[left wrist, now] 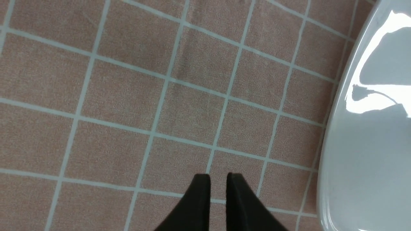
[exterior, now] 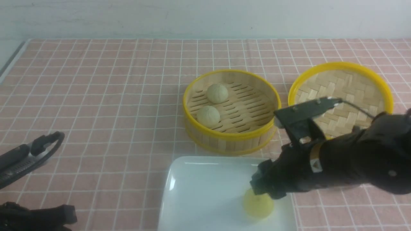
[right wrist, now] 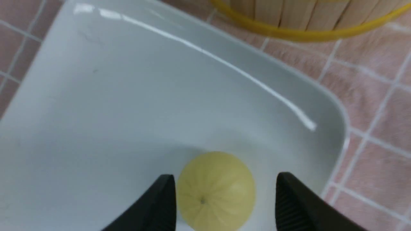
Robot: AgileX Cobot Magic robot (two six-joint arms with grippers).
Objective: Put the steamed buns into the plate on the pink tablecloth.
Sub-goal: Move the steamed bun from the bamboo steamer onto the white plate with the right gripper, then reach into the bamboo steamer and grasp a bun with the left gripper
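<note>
A yellow steamed bun (exterior: pixel 258 207) lies in the white plate (exterior: pixel 199 192) near its right edge, on the pink tablecloth (exterior: pixel 96 96). My right gripper (exterior: pixel 266 190) hovers right over it, open. In the right wrist view the yellow bun (right wrist: pixel 215 191) sits on the plate (right wrist: pixel 128 112) between the spread fingers of the right gripper (right wrist: pixel 226 175), with a gap on one side. Two pale beige buns (exterior: pixel 217 93) (exterior: pixel 208 115) lie in the steamer basket. My left gripper (left wrist: pixel 218 175) is slightly open and empty above the cloth (left wrist: pixel 128 106), beside the plate's rim (left wrist: pixel 327 179).
The yellow-rimmed bamboo steamer basket (exterior: pixel 231 136) stands just behind the plate; its base shows in the right wrist view (right wrist: pixel 305 19). Its woven lid (exterior: pixel 340 83) lies upside down to the right. The left arm (exterior: pixel 35 216) rests at the front left.
</note>
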